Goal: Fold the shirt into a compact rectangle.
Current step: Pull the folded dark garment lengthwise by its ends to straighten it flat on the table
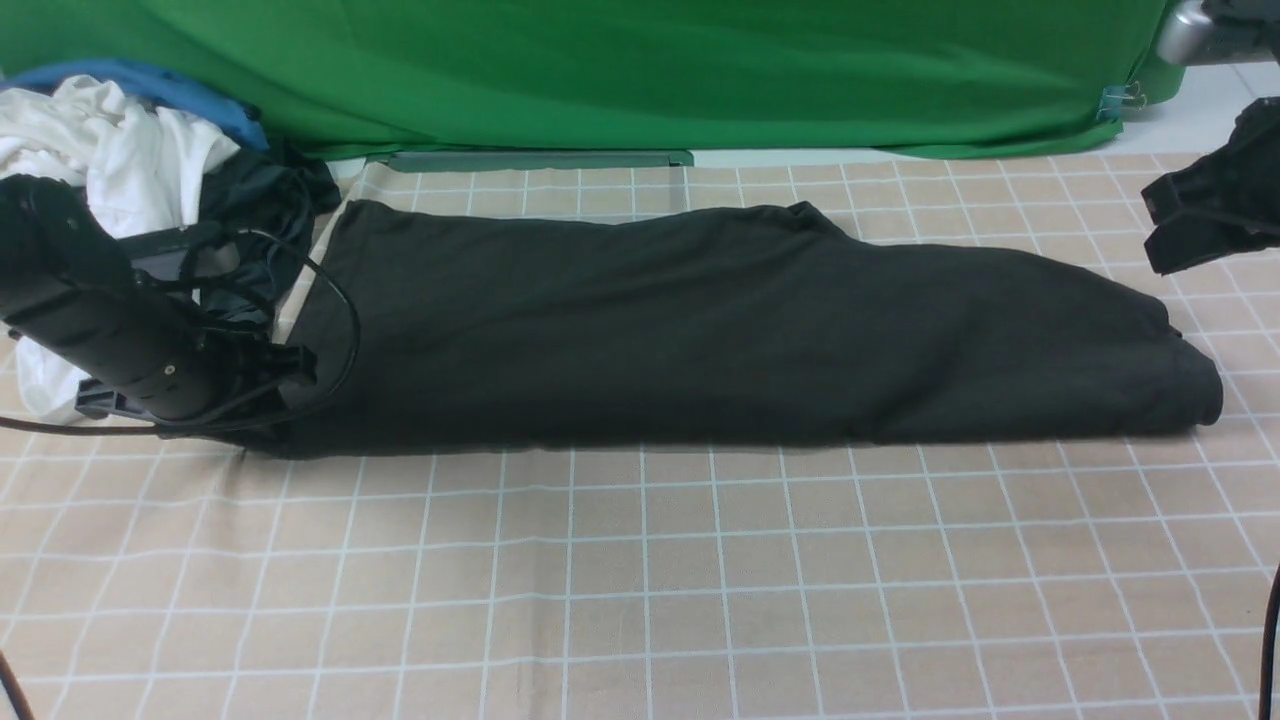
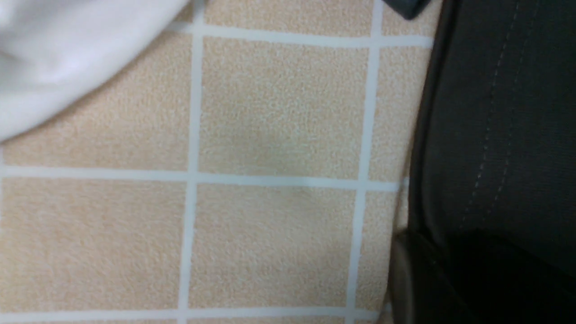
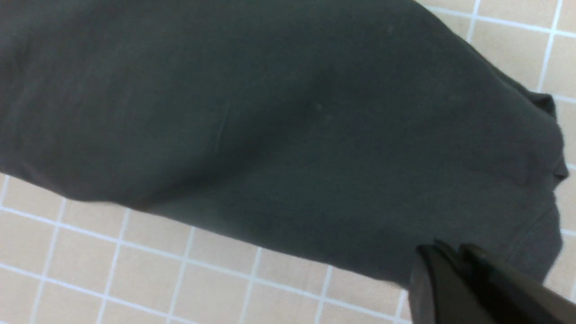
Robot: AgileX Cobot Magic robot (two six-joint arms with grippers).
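Note:
The black shirt (image 1: 720, 330) lies folded into one long band across the checked table cloth (image 1: 640, 580), hem end at the left, thicker rolled end at the right. My left gripper (image 1: 292, 368) sits low on the table at the hem's near corner. In the left wrist view one finger (image 2: 400, 279) presses against the stitched hem (image 2: 490, 135), and all beyond it is too dark to tell a grip. My right gripper (image 1: 1160, 235) hangs above the table just past the shirt's right end. Its fingertips (image 3: 443, 256) are together with nothing between them, over the shirt (image 3: 270, 112).
A heap of white garment (image 1: 110, 150) lies at the back left, with blue cloth (image 1: 200, 95) and a dark garment (image 1: 265, 195) beside it; its edge (image 2: 67, 54) shows near my left gripper. The left arm's cable (image 1: 348, 300) loops over the shirt's hem. A green backdrop (image 1: 640, 70) closes the far side.

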